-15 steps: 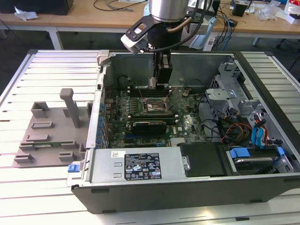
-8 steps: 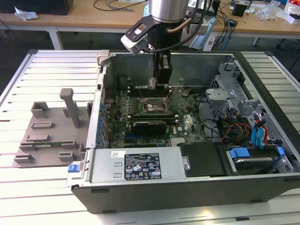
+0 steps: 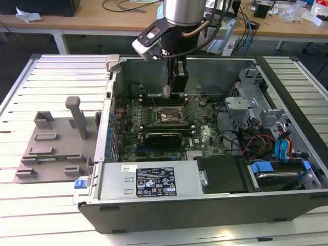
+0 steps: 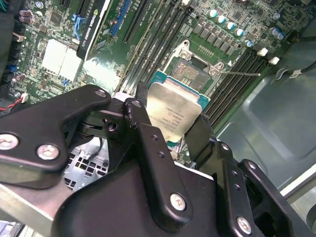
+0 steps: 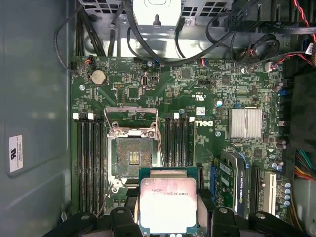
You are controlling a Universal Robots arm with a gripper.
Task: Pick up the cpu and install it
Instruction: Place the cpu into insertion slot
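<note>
Carry step, install not done. Gripper (image 4: 171, 126) is closed on the cpu (image 5: 168, 205) by its edges, holding it above the motherboard (image 5: 207, 98), just beside the empty cpu socket (image 5: 132, 158). Seating likely needs the chip centred, square and level over the socket.

**Chip partly covered, arm cut short**

In the first wrist view the chip (image 5: 168, 205) reaches the picture's edge, so its nearest rim cannot be made out. The gripper (image 5: 168, 222) is cut off there too, and its fingers (image 5: 123, 222) cover the chip's side corners. The chip hides one corner of the socket (image 5: 132, 158). In the second wrist view a black finger (image 4: 148, 148) covers part of the chip. In the exterior view the arm (image 3: 184, 13) is cut off by the upper edge.
</note>
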